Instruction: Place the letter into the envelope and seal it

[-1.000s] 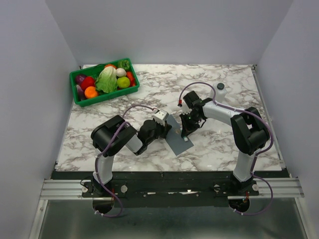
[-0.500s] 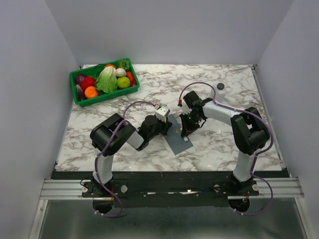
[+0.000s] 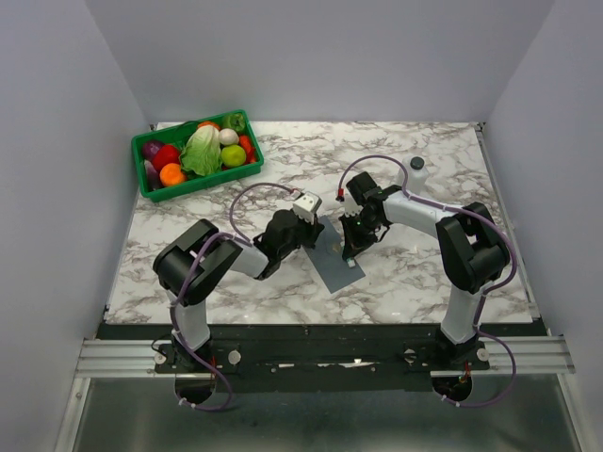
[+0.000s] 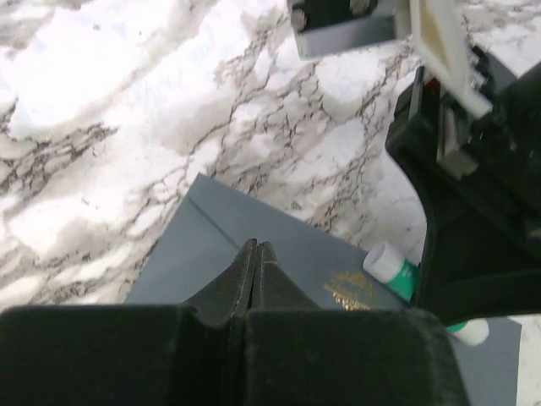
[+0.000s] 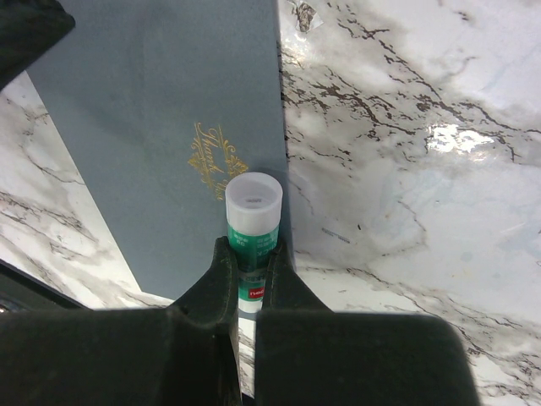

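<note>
Slate-grey envelope lies flat on the marble table between the two arms. The left gripper is right over it, jaws pressed fully together with nothing between them, tips pointing at the paper just short of the gold lettering. On the other side the right gripper is clamped on a green-and-white glue stick (white end leading), right at the envelope's edge beside that gold print; whether it touches the paper, I cannot tell.

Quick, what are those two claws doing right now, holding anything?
Left gripper: closed, holding nothing.
Right gripper: closed on the glue stick.
</note>
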`<state>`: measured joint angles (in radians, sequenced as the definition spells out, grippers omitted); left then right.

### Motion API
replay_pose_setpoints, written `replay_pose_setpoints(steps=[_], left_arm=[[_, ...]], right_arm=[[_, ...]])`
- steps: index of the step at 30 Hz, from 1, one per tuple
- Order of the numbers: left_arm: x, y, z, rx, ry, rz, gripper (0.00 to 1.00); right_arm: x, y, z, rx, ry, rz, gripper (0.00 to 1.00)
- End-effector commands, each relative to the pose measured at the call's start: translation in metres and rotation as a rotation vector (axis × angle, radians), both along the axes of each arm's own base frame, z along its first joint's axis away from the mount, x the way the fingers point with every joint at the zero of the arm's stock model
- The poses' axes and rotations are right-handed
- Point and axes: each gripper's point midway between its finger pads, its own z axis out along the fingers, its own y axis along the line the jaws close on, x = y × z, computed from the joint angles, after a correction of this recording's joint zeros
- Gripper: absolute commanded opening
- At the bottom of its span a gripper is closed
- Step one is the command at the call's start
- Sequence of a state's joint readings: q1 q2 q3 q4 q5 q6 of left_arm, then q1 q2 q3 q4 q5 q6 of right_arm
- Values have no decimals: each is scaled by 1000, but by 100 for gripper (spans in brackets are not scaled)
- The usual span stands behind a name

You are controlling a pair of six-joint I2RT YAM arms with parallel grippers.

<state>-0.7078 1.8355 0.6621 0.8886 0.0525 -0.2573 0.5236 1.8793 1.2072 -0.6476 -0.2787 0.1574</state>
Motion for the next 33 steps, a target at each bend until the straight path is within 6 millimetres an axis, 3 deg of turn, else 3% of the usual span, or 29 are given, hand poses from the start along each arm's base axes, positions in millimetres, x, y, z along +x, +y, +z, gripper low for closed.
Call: replay_pose_setpoints(steps=[1, 18, 27, 33], left_arm=[[10, -6, 5, 24, -1, -10, 0], [3, -10, -51, 98, 156, -32, 0], [-21, -5, -60, 107, 191, -50, 0], [-38, -17, -63, 106, 205, -97, 0]], right_arm=[[-8, -7, -31, -47, 27, 12, 1], [-9, -7, -31, -45, 26, 13, 1], [-7, -7, -30, -45, 23, 9, 1], [-7, -8, -32, -50, 25, 7, 1]])
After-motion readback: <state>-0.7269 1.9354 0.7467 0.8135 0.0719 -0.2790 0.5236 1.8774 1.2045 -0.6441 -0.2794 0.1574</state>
